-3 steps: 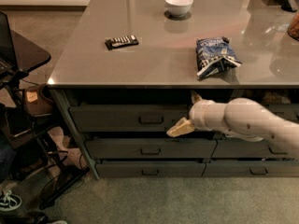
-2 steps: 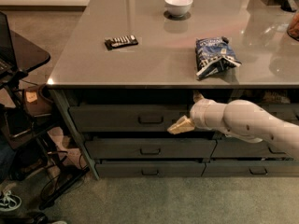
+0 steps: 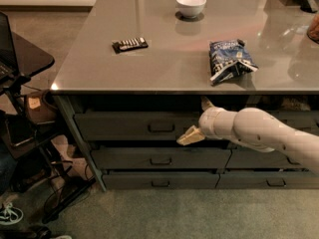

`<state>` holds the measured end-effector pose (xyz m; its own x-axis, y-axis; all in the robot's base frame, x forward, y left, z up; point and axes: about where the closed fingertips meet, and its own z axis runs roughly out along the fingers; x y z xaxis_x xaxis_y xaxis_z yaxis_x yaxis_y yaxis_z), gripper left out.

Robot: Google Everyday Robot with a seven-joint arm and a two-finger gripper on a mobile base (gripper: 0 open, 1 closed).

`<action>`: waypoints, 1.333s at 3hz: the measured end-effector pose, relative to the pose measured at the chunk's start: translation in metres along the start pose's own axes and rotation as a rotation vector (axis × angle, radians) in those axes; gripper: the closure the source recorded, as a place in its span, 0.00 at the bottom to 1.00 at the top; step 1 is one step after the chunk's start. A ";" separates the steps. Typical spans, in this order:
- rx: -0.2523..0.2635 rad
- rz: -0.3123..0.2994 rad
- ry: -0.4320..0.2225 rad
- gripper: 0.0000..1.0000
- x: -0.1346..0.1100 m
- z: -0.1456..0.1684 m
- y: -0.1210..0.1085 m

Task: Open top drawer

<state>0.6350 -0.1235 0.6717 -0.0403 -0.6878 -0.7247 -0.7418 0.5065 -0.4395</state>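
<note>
The top drawer (image 3: 124,126) is the wide dark grey front just under the counter top, with a small loop handle (image 3: 160,127) at its centre. Its front sits about flush with the drawers below, and no interior shows. My gripper (image 3: 197,120) is in front of the right end of this drawer, a little right of the handle and not touching it. One cream fingertip (image 3: 188,136) points down-left toward the handle and the other (image 3: 206,103) points up under the counter edge. The fingers stand apart with nothing between them.
The grey counter (image 3: 164,68) carries a white bowl (image 3: 191,5), a dark wrapped snack bar and a blue snack bag (image 3: 230,59). Two lower drawers (image 3: 159,159) sit beneath, with narrower drawers on the right. A black side table (image 3: 25,63) and cables stand at the left.
The gripper has stayed almost in place beside the handle. The drawer has not moved.
</note>
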 end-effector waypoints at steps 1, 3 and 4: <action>-0.001 -0.012 0.001 0.00 0.000 0.001 0.001; -0.001 -0.013 0.001 0.34 0.000 0.001 0.001; -0.001 -0.013 0.001 0.58 0.000 0.001 0.001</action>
<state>0.6351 -0.1225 0.6709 -0.0314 -0.6944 -0.7189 -0.7430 0.4973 -0.4479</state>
